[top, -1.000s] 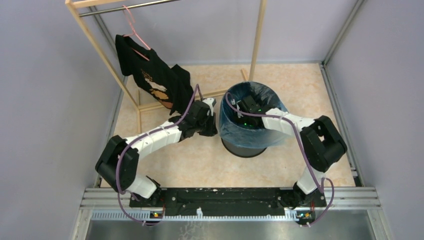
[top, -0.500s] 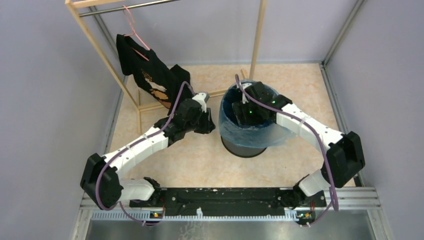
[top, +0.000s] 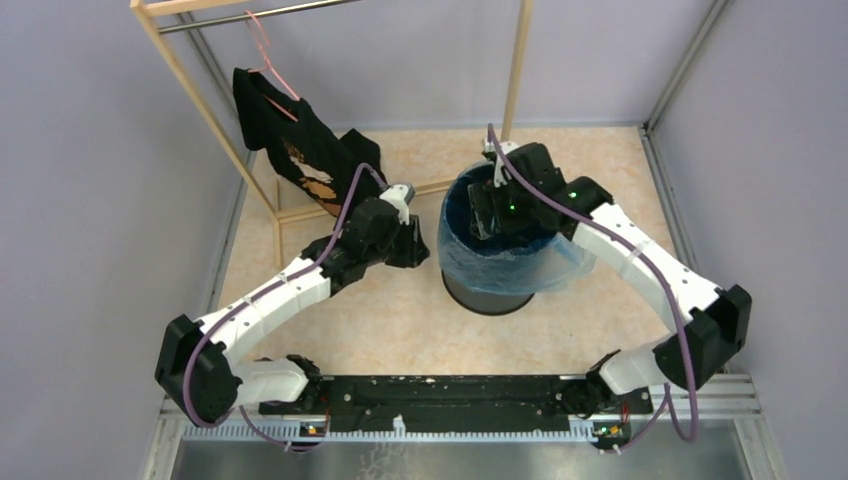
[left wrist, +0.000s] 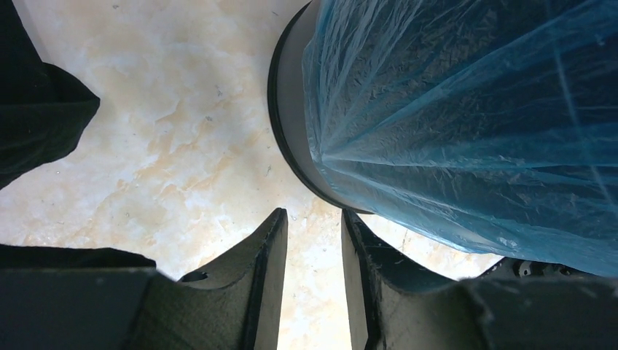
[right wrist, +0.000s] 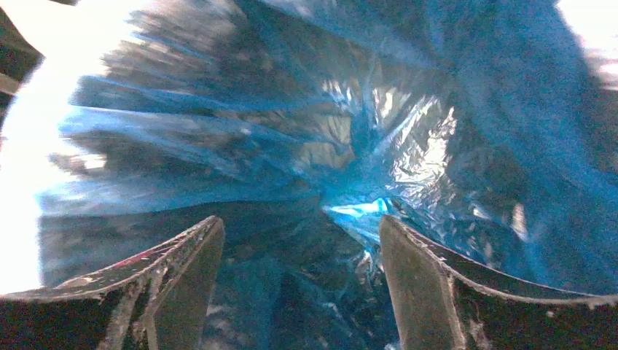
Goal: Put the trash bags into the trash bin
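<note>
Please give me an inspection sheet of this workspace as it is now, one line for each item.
Surface: beige marbled table, no spills seen.
Job's things: light-blue trash bag lines the trash bin, its edge draped over the rim; the bin's dark base shows below.
Clutter: black shirt on a pink hanger, hung on a wooden rack.
Grippers: left claw slightly open, empty, beside the bin; right claw open, empty, inside the bag.
Cables: purple cables along each arm, no snag seen.
Surroundings: plain grey walls, metal rail at the near edge.
</note>
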